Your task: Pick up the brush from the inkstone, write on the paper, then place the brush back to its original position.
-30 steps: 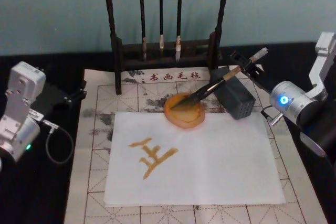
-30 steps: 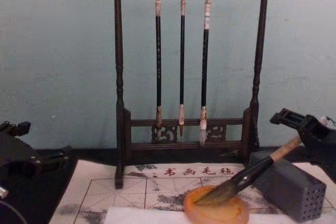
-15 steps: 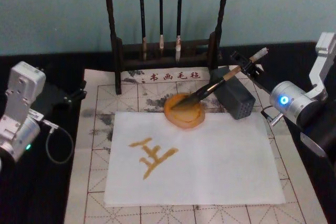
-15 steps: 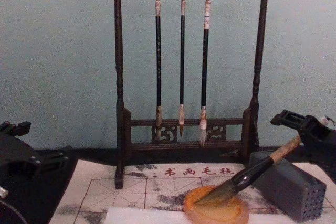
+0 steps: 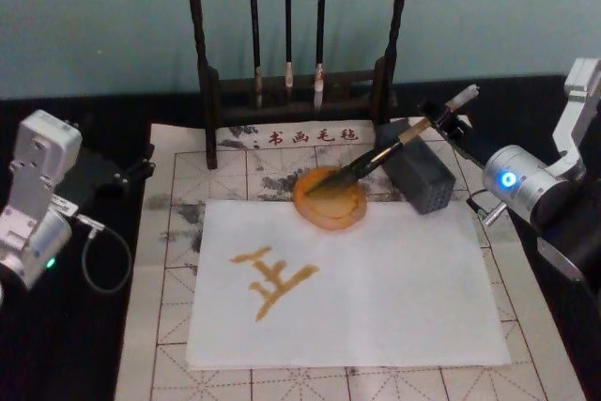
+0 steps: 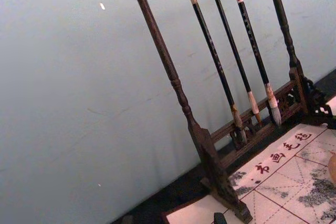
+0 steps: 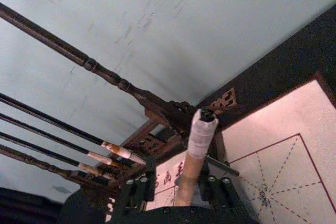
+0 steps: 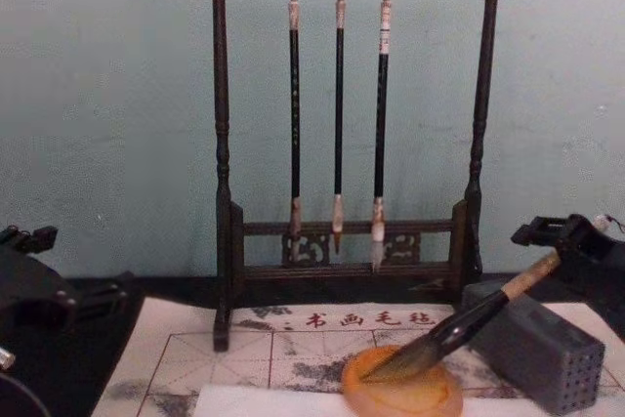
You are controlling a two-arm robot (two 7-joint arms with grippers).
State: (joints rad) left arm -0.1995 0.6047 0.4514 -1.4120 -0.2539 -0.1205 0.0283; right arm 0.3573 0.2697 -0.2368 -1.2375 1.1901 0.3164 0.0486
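The brush [image 5: 376, 157] lies slanted, its dark bristles resting in the orange inkstone [image 5: 329, 202] and its tan handle leaning on a grey block. My right gripper [image 5: 439, 119] is at the handle's white-capped end. In the right wrist view the handle [image 7: 195, 140] stands between the fingers [image 7: 139, 184] with gaps on both sides, and the gripper is closing. The white paper [image 5: 394, 288] lies in front of the inkstone and carries an orange-brown character [image 5: 272, 279]. My left gripper [image 5: 131, 174] is parked at the table's left edge.
A grey block with small holes [image 5: 420, 176] props the brush handle right of the inkstone. A dark wooden rack [image 5: 296, 91] with three thin hanging brushes stands at the back. A cream mat with a red grid [image 5: 174, 279] lies under the paper.
My right gripper has begun to close at the handle's end. The brush stays resting on the inkstone and block. The left arm has not moved.
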